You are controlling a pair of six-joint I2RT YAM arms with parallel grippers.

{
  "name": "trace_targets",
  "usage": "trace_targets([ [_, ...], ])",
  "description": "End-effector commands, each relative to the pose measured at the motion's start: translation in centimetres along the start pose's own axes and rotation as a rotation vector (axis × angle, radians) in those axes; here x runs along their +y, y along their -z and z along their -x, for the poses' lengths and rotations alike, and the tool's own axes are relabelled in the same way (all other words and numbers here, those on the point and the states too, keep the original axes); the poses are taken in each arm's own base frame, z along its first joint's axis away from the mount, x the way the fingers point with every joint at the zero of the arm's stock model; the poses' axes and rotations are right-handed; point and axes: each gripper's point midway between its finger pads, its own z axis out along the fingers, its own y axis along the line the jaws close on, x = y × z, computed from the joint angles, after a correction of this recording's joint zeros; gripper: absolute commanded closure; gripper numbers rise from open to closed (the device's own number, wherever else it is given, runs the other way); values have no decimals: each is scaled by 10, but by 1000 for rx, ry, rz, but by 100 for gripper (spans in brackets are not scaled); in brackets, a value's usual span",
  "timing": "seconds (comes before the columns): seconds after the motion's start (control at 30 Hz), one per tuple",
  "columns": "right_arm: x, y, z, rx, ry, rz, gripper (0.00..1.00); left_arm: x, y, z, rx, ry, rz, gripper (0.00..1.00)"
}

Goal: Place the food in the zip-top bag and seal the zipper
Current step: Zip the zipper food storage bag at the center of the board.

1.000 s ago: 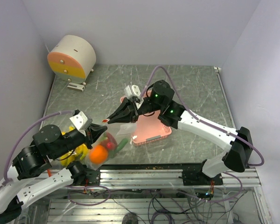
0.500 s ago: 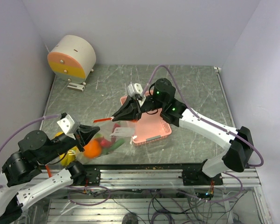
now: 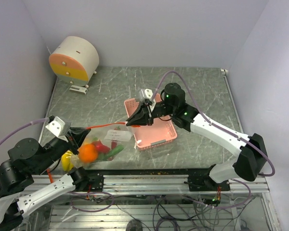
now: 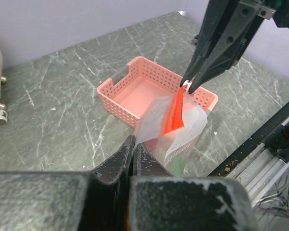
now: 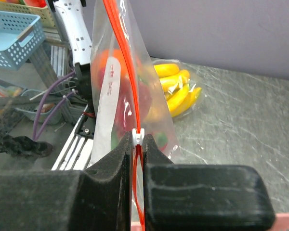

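The clear zip-top bag (image 3: 111, 139) hangs stretched between my two grippers above the table's front. Inside it show an orange (image 3: 88, 152), red chili peppers (image 3: 100, 147) and something green. The orange-red zipper (image 3: 108, 126) runs taut along the top. My left gripper (image 3: 83, 131) is shut on the bag's left end, as the left wrist view (image 4: 132, 143) shows. My right gripper (image 3: 134, 123) is shut on the white slider (image 5: 138, 136) of the zipper (image 5: 122, 53). The bananas (image 5: 177, 89) show in another clear bag in the right wrist view.
The rigid pink tray (image 3: 159, 141) sits just right of the bag, under my right gripper; it also shows in the left wrist view (image 4: 116, 91). A round white and orange device (image 3: 73, 58) stands at the back left. The metal rail (image 3: 149, 175) runs along the front edge.
My left gripper has drawn left with the bag's end. My right gripper has moved right along the zipper toward the tray. The bag is now stretched longer and its strip is taut.
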Motion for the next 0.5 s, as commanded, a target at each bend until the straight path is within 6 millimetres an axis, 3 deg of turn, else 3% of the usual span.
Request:
trace_targets([
  [0.0,-10,21,-15,46,-19,-80,100,23,16,24,-93,41,111,93],
  [0.33,-33,46,-49,136,-73,-201,100,32,24,25,-109,56,156,93],
  [0.47,-38,50,-54,148,-91,-210,100,31,19,23,-105,57,156,93],
])
